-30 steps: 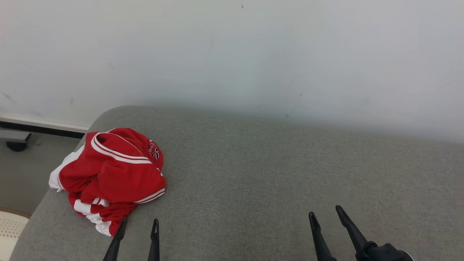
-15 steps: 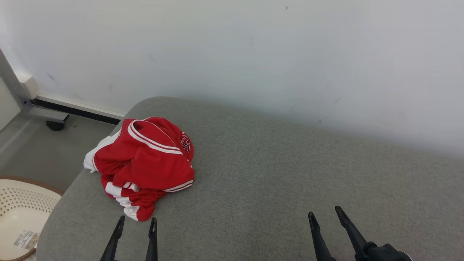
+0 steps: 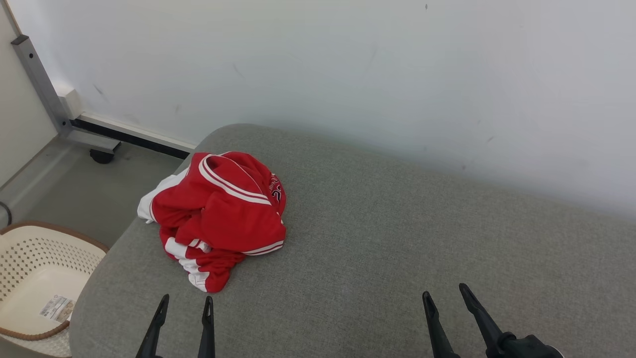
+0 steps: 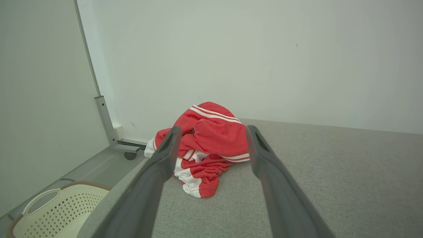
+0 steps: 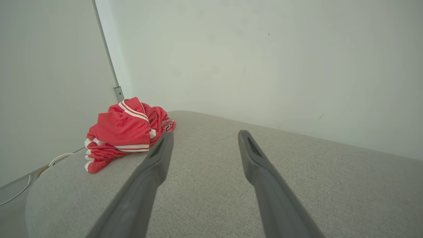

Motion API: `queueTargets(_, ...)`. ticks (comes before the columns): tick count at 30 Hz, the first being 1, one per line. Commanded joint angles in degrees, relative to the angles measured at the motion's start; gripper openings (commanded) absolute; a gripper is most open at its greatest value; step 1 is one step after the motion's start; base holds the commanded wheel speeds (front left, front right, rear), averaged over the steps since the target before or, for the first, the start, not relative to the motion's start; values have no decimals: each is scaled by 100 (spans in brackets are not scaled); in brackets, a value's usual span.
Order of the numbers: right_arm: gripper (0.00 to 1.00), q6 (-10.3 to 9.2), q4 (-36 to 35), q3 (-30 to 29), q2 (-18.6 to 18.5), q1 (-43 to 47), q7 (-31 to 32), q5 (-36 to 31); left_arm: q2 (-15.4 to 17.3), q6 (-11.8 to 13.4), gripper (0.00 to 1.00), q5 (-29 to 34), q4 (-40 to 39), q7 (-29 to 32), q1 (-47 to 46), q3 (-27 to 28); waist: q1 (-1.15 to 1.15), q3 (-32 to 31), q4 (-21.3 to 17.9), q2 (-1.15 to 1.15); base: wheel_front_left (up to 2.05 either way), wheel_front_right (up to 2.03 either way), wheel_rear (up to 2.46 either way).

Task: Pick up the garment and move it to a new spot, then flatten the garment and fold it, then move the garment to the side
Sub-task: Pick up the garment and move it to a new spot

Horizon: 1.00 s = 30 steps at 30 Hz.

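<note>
The red-and-white garment (image 3: 218, 219) lies crumpled in a heap near the far-left corner of the grey padded bench (image 3: 397, 238), its white hem reaching the left edge. The left gripper (image 3: 186, 300) hovers over the near edge just short of the heap, fingers spread and empty. The right gripper (image 3: 444, 291) is well apart toward the right side, fingers likewise spread with nothing between them. The pick-up looks not yet begun. The main risk is the left edge: a push or a glancing touch from the near side could nudge the heap over it, down toward the floor (image 3: 99, 189) or the pale basket (image 3: 30, 248) standing below. Because the cloth is bunched in several layers, a shallow pinch may catch only a top fold, so the rest would trail or slip free. A deep one could clamp layers together and make flattening harder. The soft cover could also snag under low fingertips.
</note>
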Motion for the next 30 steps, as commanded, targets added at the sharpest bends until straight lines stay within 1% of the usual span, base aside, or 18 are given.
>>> queueTargets(1, 100, 4, -9, 13, -11, 17, -4, 26, -7, 41, 100, -33, -15, -29, -32, 14, 0, 12, 11, 0, 0, 0, 0)
queueTargets(4, 100, 4, -22, 33, -42, 5, -4, 11, -9, 32, 100, -27, -1, -29, -64, 36, 0, 50, 16, 0, 0, 0, 0)
queueTargets(11, 100, 4, -48, 35, -154, -81, -4, -19, -47, 12, 100, -155, 162, -29, -433, 218, 0, 302, -119, 0, 0, 0, 0)
queueTargets(14, 100, 4, -53, 37, -218, -98, -4, -31, -55, -72, 100, -264, 370, -29, -680, 319, 0, 450, -189, 0, 0, 0, 0)
queueTargets(22, 100, 4, -152, 38, -521, -526, -4, -72, -91, -356, 100, -449, 1049, -29, -1877, 636, 0, 1312, -402, 0, 0, 0, 0)
queueTargets(24, 100, 4, -171, 22, -588, -646, -4, -77, -100, -431, 100, -545, 1276, -28, -2211, 746, 0, 1495, -443, 0, 0, 0, 0)
queueTargets(25, 100, 4, -171, 22, -588, -646, -4, -77, -100, -431, 100, -545, 1276, -28, -2211, 746, 0, 1495, -443, 0, 0, 0, 0)
queueTargets(30, 100, 4, -190, -7, -745, -888, -4, -91, -59, -669, 100, -715, 2029, -29, -3061, 978, 0, 1924, -527, 0, 0, 0, 0)
